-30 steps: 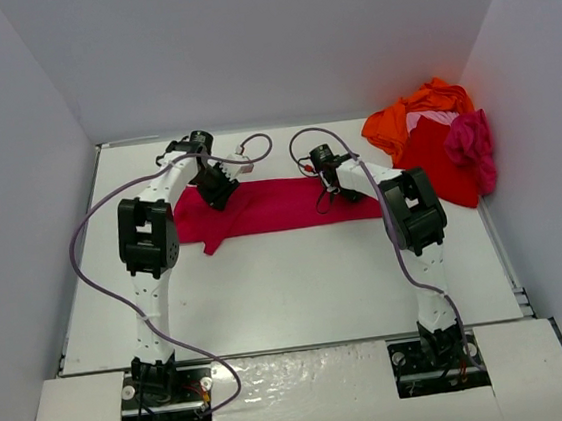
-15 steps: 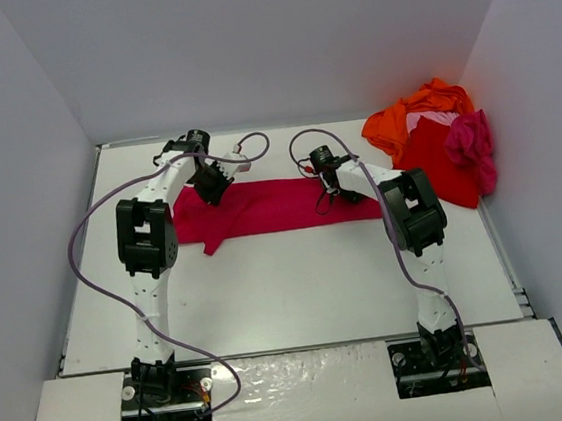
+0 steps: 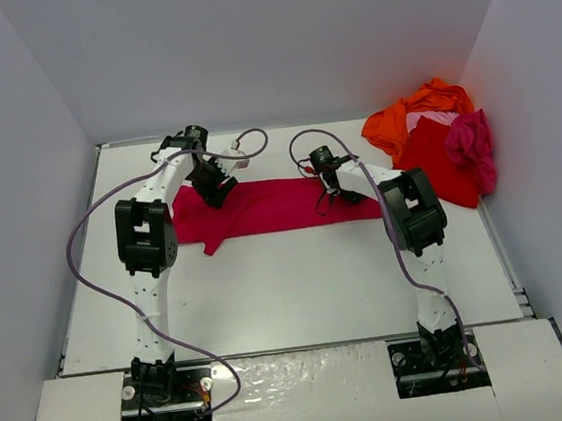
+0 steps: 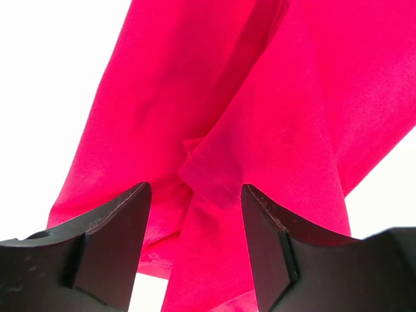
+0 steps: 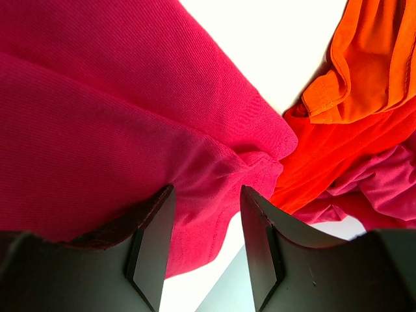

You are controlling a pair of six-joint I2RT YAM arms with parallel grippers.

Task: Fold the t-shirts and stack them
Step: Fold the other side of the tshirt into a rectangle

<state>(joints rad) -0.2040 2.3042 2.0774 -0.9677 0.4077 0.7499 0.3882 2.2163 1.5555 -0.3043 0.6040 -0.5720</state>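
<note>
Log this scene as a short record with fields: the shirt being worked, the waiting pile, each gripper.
shirt in work: crimson shirt, spread as a long band across the table, one sleeve pointing toward the near left
waiting pile: orange shirt, red shirt and magenta shirt, bunched at the far right
left gripper: over the band's left end, open above a sleeve hem
right gripper: at the band's right end, fingers apart, crimson cloth between them, grip unclear
folded stack: none visible
</note>
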